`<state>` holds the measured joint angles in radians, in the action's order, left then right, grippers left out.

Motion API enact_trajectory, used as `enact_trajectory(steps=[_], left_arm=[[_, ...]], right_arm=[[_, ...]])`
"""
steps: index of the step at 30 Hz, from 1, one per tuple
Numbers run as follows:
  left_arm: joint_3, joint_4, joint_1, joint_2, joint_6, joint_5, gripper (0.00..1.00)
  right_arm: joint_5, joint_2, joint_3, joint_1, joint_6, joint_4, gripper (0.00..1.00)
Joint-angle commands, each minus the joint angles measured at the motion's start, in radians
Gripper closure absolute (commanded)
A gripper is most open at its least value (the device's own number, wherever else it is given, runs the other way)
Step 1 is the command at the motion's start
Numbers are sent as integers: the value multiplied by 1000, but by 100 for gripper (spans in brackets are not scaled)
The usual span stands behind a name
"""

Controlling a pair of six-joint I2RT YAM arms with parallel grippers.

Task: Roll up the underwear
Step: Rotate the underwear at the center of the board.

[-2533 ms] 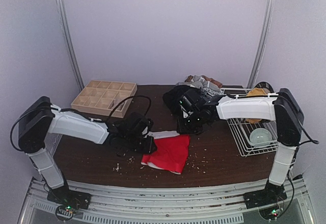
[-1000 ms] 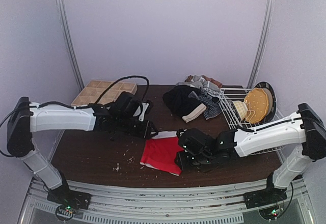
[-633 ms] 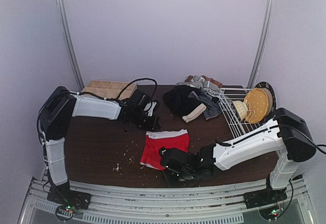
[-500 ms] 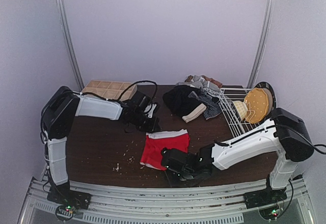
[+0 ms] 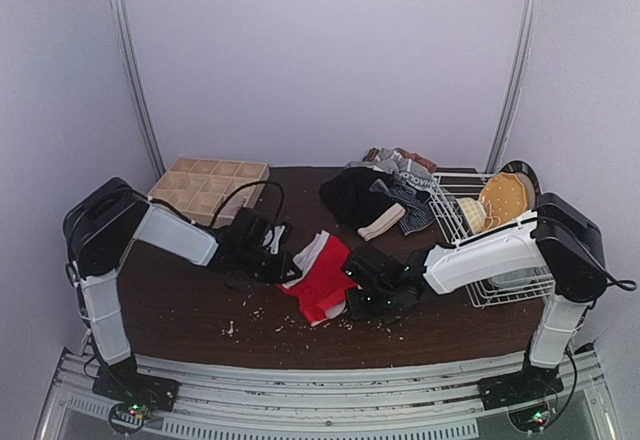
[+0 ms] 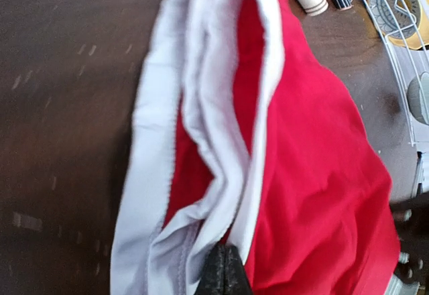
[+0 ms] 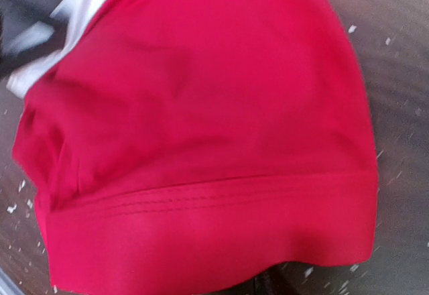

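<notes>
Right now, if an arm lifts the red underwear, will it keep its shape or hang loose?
Probably floppy: the red underwear already folds and bunches in soft creases. Likely light too, since its thin white waistband wrinkles easily. Loose ends may sag and drag.

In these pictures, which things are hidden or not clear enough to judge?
- Right wrist view: the red underwear covers the right gripper; whether its jaws grip the cloth cannot be told.
- Left wrist view: the bottom edge cuts off the left gripper; only its shut tips on the white waistband show.
- Top view: the pile of underwear is too small and tangled to count its pieces.
</notes>
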<state>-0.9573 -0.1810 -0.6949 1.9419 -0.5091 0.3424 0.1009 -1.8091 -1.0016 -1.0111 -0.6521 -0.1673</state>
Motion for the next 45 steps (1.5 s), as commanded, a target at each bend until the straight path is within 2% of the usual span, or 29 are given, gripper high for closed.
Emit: enact_trajectory(steps=[1,6,11,15,22,25,31,38,45], left_arm=[[192,-95,-15,-48,-129,-23,100],[304,-117,-109,-135,-224,-127,100],[316,-24,-184,-225,-260,-221,100],[289,114,-184,-330,-231,-284,85],[234,322,-184,-492,-168,-354,68],[247,345,-185,-537,-171,-334,61],[193,353,-239,-508,-188,-288,52],[164,351,-269,-454,-196,-266,52],[145,330,-275,-380,-200,-241,55]], right_arm=[[0,-63,-41,61,67,-81,70],[-26,-116,-134,118,102,-105,70],[-40,-98,-164,137,104,-132,69],[-30,6,-95,135,82,-127,66],[31,184,8,135,51,-190,62],[-31,262,74,132,7,-108,60],[-179,250,159,101,-155,150,53],[-199,160,158,54,-204,232,54],[-197,119,165,43,-221,251,59]])
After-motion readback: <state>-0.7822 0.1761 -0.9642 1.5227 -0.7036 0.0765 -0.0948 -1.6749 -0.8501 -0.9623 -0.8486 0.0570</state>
